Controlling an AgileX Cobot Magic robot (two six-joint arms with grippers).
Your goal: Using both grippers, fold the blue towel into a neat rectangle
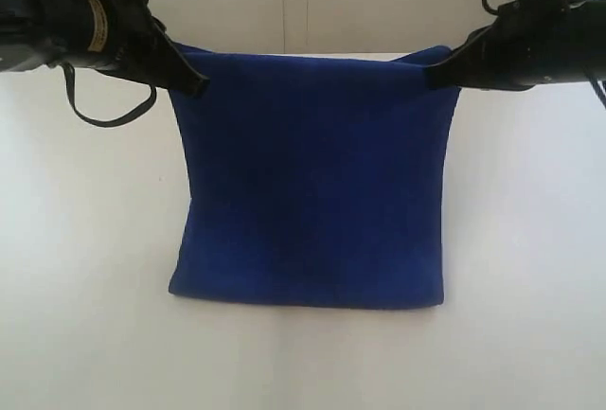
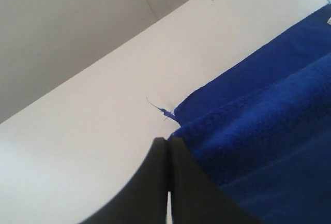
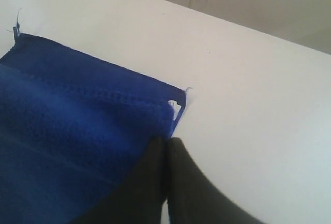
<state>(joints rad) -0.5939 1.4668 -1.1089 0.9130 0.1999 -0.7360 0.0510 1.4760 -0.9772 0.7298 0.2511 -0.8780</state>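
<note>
The blue towel shows its fold at lower centre on the white tabletop; its far edge spans the upper frame, left tool and right tool each clenching a corner.

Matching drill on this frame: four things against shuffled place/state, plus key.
1. left gripper
2. right gripper
3. blue towel
4. white tag

A. at the towel corner beside the right gripper
B. shut on the towel corner with the loose thread
C. shut on the towel corner at exterior right
D. stretched between both grippers, in two layers

Pairs: 1-B, 2-C, 3-D, 4-A
</note>
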